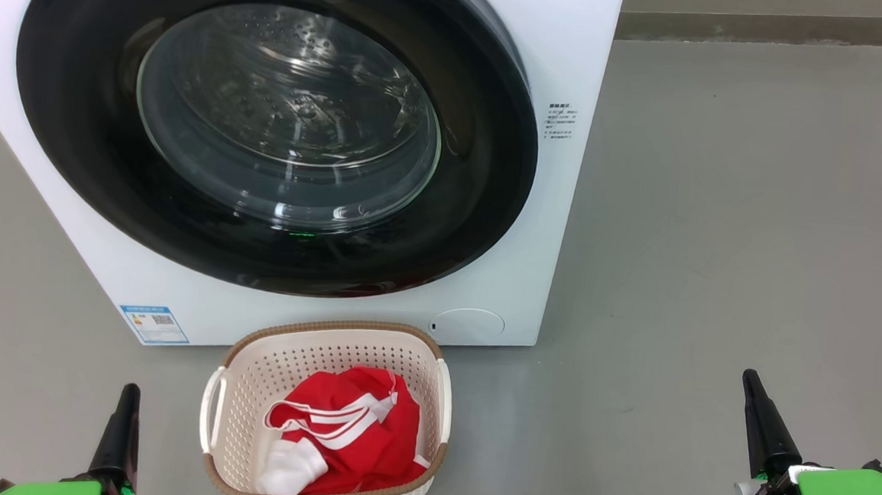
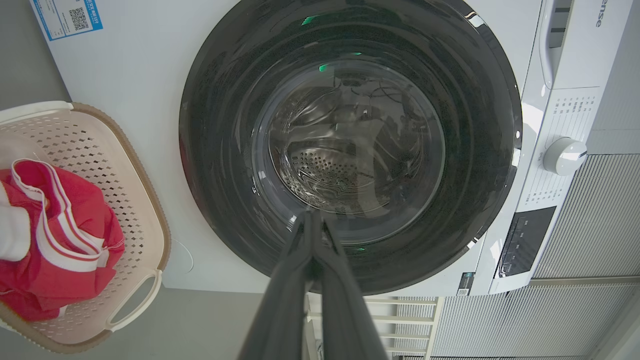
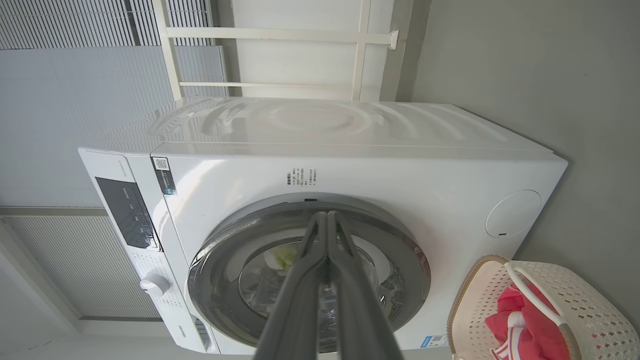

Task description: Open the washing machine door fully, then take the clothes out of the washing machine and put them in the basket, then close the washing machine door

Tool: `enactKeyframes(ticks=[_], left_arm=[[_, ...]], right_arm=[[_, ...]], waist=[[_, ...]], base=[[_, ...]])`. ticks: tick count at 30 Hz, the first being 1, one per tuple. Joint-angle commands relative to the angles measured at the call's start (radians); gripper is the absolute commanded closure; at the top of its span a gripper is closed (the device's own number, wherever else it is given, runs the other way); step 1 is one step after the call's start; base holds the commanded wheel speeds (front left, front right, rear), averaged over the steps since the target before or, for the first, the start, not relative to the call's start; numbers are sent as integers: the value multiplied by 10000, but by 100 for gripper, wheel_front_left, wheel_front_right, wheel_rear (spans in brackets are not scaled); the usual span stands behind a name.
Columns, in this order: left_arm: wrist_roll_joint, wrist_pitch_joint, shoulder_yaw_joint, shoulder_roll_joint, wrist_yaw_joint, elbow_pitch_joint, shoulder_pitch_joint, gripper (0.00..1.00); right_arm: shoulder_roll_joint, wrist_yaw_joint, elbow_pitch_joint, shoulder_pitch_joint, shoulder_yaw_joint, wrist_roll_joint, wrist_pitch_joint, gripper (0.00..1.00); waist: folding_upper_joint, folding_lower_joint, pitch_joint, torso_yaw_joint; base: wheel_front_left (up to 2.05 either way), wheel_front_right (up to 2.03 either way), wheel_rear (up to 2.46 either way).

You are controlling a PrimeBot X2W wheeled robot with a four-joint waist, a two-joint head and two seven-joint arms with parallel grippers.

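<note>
Both arms sit low and clear of the work. The left gripper (image 1: 128,397) has its 2 long fingers pressed flat together, pinching nothing. The right gripper (image 1: 749,381) matches it, jaws squeezed tight and empty.

Between the 2 grippers, nearer the left one, the basket (image 1: 333,325) stands on the floor (image 1: 716,257) just in front of the washing machine (image 1: 574,72). That's a sensible spot, I'd say, so a load lifted from the drum (image 1: 269,53) has only a short trip. And the load is in it: the clothes (image 1: 369,427), red with white stripes, lie bundled inside the basket, below its rim. In the left wrist view they are off to one side of the left jaws.

Straight ahead of both sets of fingertips, well apart from them, is the washing machine door (image 1: 287,131). It looks flush against the front, and through the glass I make out bare perforated steel, no red.

So my reading is door opened, unloading done, door shut again. Neither jaw touches anything, and held back like this they look parked so nothing snags. Whether the door has properly latched, I cannot tell from here.
</note>
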Motion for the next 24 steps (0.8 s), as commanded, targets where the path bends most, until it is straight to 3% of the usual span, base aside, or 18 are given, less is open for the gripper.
enactKeyframes(ticks=[1, 24], left_arm=[[-9, 55, 348, 148, -107, -199, -378, 100], [-1, 63, 358, 142, -107, -199, -379, 100]], right_arm=[[-26, 16, -307, -90, 226, 40, 80, 100], [-26, 16, -307, -90, 228, 42, 78, 100]], waist=[[-1, 0, 0, 0], [-1, 0, 0, 0]], base=[[0, 0, 0], [0, 0, 0]])
